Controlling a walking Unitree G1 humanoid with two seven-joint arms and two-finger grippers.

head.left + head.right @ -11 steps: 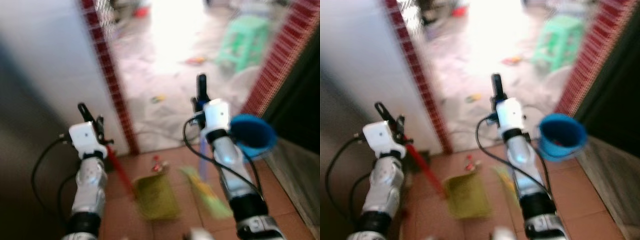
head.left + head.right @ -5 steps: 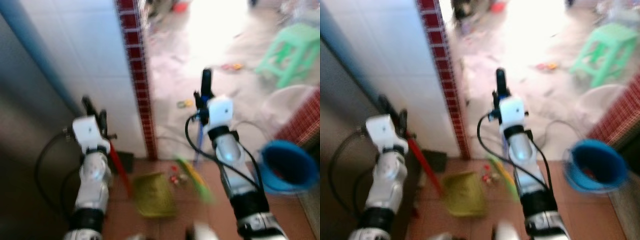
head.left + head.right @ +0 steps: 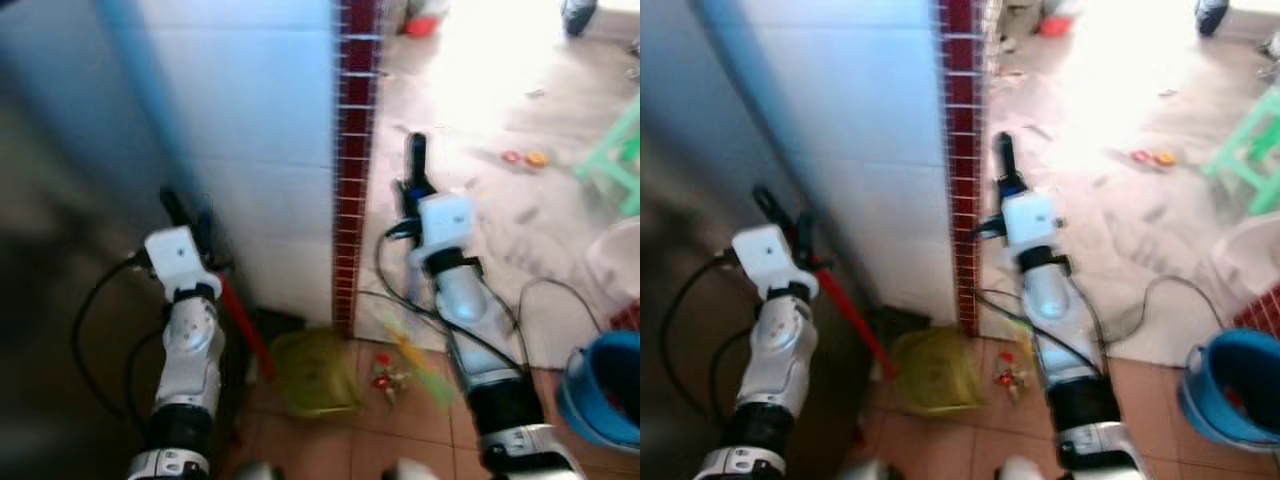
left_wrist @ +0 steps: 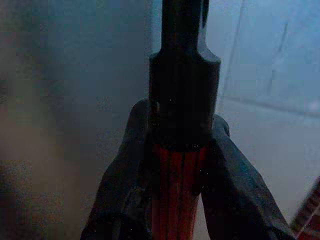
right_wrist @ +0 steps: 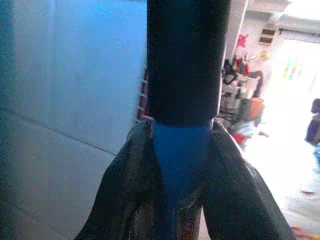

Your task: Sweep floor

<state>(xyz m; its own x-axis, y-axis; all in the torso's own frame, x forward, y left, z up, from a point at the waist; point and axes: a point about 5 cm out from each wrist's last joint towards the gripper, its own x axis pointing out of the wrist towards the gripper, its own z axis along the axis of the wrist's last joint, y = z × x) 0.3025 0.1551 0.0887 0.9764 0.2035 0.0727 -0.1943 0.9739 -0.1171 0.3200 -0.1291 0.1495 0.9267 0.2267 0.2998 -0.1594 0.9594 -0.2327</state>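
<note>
Left eye view puts us at a doorway, and what worries us most is the tight corner. We judge that the dustpan [image 3: 318, 372], a yellow-green tray lying on the terracotta floor [image 3: 400, 440] just beside the foot of the red-tiled pillar [image 3: 352, 170], could jam against that pillar or tip if the left arm swings. Its red handle [image 3: 243, 325] slants up to the left pincer [image 4: 175, 165], whose two black fingers [image 4: 125, 190] are pinched on the red shaft just below the black grip.

The right pincer [image 5: 181, 165] is likewise clamped on the blue broom handle [image 5: 181, 150] under its black cap. The broom head [image 3: 418, 362] shows as a blurred yellow-green streak low near the floor, just beside a small heap of red litter [image 3: 383, 372] that sits between it and the dustpan. A hasty stroke could, in our view, scatter that litter past the tray instead of into it.

A dark cable [image 3: 545, 295] trails over the pale floor beyond the threshold, near the right arm; the bristles might catch it. A blue bucket [image 3: 605, 395] stands at the right edge, close enough that a wide backswing could knock it.

Blur softens everything, so we cannot tell whether the bristles are touching the tiles.
</note>
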